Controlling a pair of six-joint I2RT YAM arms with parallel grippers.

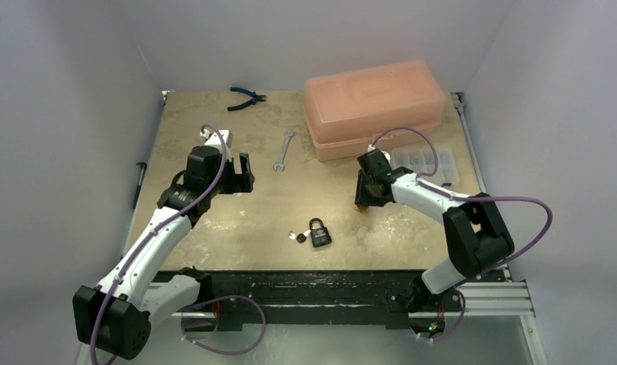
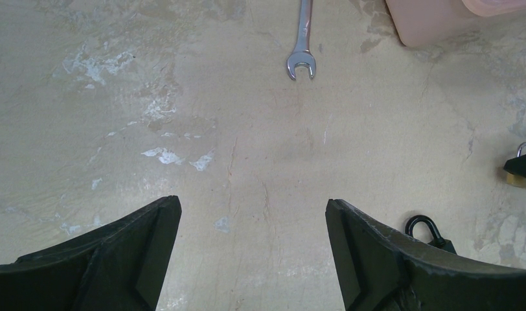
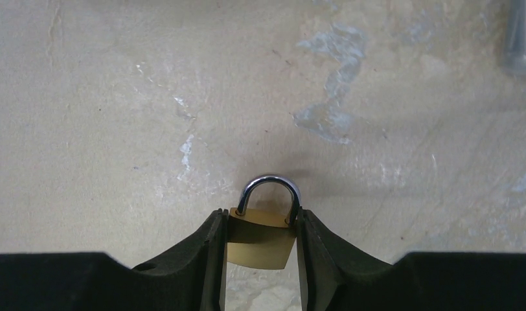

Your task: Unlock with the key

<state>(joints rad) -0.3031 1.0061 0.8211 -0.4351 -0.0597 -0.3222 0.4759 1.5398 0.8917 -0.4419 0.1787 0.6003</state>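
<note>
Right gripper clamps the brass padlock by its body, best held square and steady while the wide-open left gripper goes for the key.

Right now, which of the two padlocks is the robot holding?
The brass padlock, clamped in the right gripper. The black padlock lies free on the table beside the key.

I'm seeing a brass-gold padlock with a silver shackle in my black right end effector, and the beige table ahead is showing whitish blotches.
</note>
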